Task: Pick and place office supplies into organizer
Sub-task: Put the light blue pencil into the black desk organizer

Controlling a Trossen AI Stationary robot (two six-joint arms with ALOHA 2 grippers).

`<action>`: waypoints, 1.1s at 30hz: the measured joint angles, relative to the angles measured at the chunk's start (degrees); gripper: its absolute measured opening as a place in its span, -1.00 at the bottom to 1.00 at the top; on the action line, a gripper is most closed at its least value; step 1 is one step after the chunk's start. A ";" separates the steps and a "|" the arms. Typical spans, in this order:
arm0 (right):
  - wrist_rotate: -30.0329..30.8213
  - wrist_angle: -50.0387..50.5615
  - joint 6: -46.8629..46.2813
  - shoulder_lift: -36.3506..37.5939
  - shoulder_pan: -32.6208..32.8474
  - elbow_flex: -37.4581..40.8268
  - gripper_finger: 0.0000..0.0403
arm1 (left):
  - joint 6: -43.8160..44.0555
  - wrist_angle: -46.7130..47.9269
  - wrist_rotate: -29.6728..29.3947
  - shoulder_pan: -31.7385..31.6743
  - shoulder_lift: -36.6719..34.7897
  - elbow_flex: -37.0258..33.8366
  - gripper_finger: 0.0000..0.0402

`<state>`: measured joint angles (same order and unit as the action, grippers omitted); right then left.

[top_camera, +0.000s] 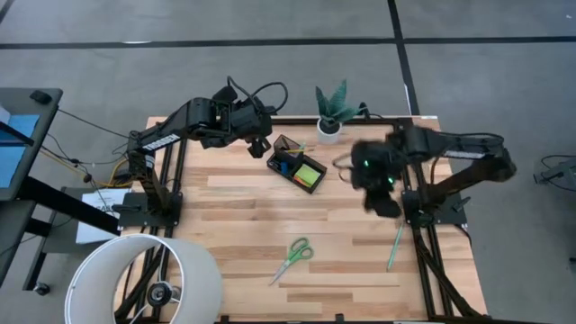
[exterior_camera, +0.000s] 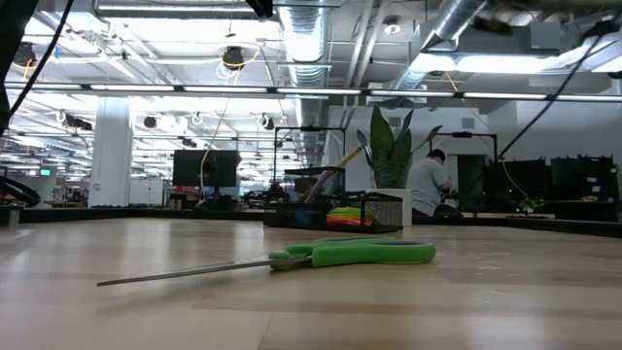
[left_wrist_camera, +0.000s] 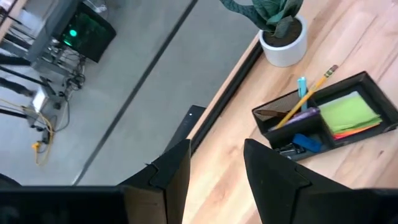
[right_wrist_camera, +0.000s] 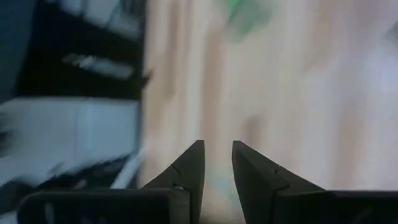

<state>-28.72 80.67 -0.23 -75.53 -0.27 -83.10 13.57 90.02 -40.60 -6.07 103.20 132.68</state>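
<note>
— Step in hand?

— Looks like going for the pen (top_camera: 394,247), loose on the bench (top_camera: 234,207) at lower right of the overhead frame, close beside the right arm's base.

— Right hand (top_camera: 385,205)?

— Just above and left of that pen in the overhead frame, up off the wood. Fingers a narrow gap apart in its own wrist view, nothing between them.

— Left hand (top_camera: 258,144)?

— Waiting at upper centre, just left of the tray (top_camera: 286,144). Fingers apart, empty.

— Already in the tray?

— Pencil (left_wrist_camera: 323,78), another pen (left_wrist_camera: 302,87), sticky notes (left_wrist_camera: 348,112), eraser (left_wrist_camera: 306,143). Scissors (top_camera: 293,256) out on the bench at lower centre, well apart from the tray.

— Advice for the pick?

— Widen the fingers before going down; otherwise likely to land on top of the pen and roll it. Turn the wrist to straddle the barrel crosswise, not along it. Aim near the middle for balance. Come straight down, touch the wood lightly, then close. Mind the arm's own frame just beside the pen.

— And after?

— Lift clear, carry toward upper centre, keep away from the plant pot (top_camera: 330,130) and the left hand, lower into the long slot beside the other pen before letting go.
</note>
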 joint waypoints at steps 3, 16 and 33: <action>-8.73 0.56 -6.32 3.62 2.81 11.08 -0.63 | 1.89 0.00 0.98 0.00 0.00 0.00 -0.28; -9.42 -10.50 -14.90 0.85 17.93 42.06 -0.68 | 7.16 -0.01 1.10 0.00 0.00 -0.02 -0.28; -8.80 -30.56 -24.75 -13.24 23.17 51.90 -0.99 | 8.73 -0.01 1.07 0.02 0.00 -0.02 -0.28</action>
<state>-37.52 50.11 -24.99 -88.77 22.90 -31.20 22.31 90.01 -39.53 -6.04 103.20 132.66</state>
